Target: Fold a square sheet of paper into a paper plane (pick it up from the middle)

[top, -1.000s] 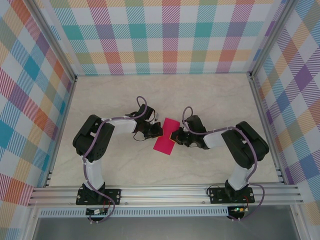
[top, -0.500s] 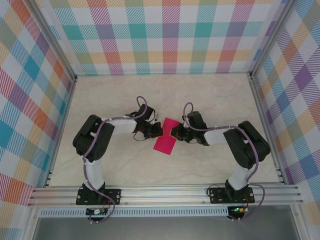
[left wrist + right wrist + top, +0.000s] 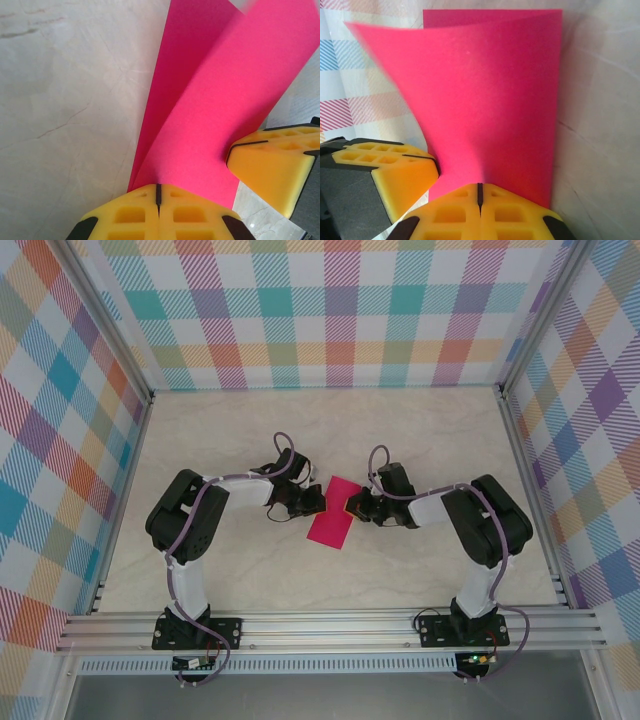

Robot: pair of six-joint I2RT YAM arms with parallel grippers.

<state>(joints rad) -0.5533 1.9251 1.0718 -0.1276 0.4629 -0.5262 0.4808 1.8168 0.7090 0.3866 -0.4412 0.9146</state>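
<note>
Left gripper [image 3: 158, 194] jaws closed, tips at pink edge. Right gripper [image 3: 480, 192] closed too, opposite edge. Pinching or just pressing: cannot tell. Square sheet of paper [image 3: 332, 516] between them mid-table [image 3: 430, 440], folded double, top layer curling up.

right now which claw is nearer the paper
Neither, it's a tie: the left claw is shut on the left edge of the paper, the right claw on its right edge.

paper [image 3: 331, 523] on table [image 3: 430, 440] | left fingers [image 3: 130, 216] on its left edge | right fingers [image 3: 451, 216] opposite
</note>
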